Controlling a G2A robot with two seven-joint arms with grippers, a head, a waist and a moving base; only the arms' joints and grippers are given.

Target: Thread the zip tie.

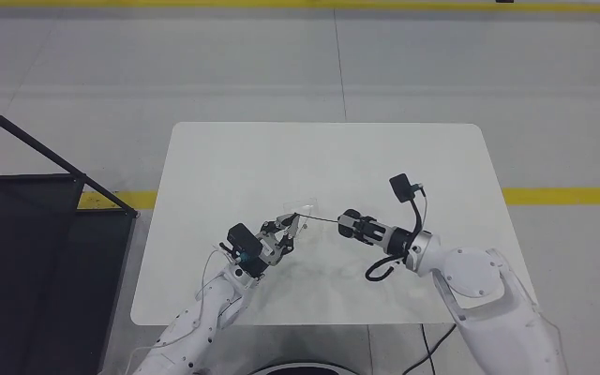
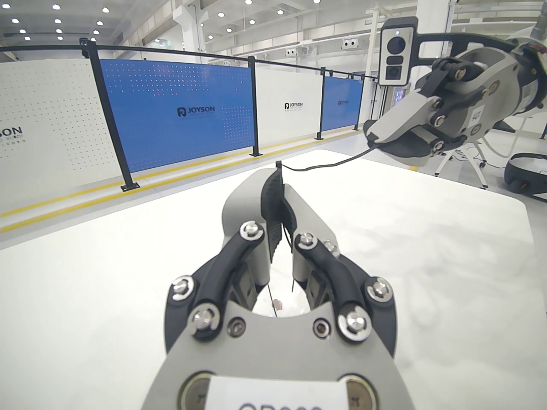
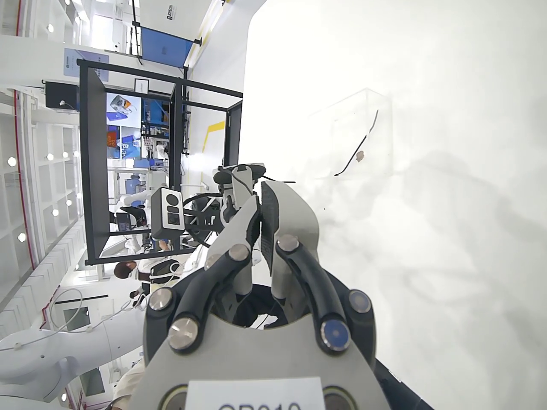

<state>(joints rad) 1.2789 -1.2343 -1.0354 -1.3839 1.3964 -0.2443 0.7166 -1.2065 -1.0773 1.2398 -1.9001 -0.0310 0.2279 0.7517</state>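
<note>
Thin black tie (image 1: pixel 321 220) stretching level, side to side, over counter (image 1: pixel 216 169); left hand (image 1: pixel 292 225) clamping one end, right hand (image 1: pixel 344 223) clamping other.

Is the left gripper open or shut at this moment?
Shut. In the left wrist view the left gripper clamps the zip tie, with no gap at its tips.

White table (image 1: pixel 234 159) — clear box (image 3: pixel 337 138) atop.
</note>
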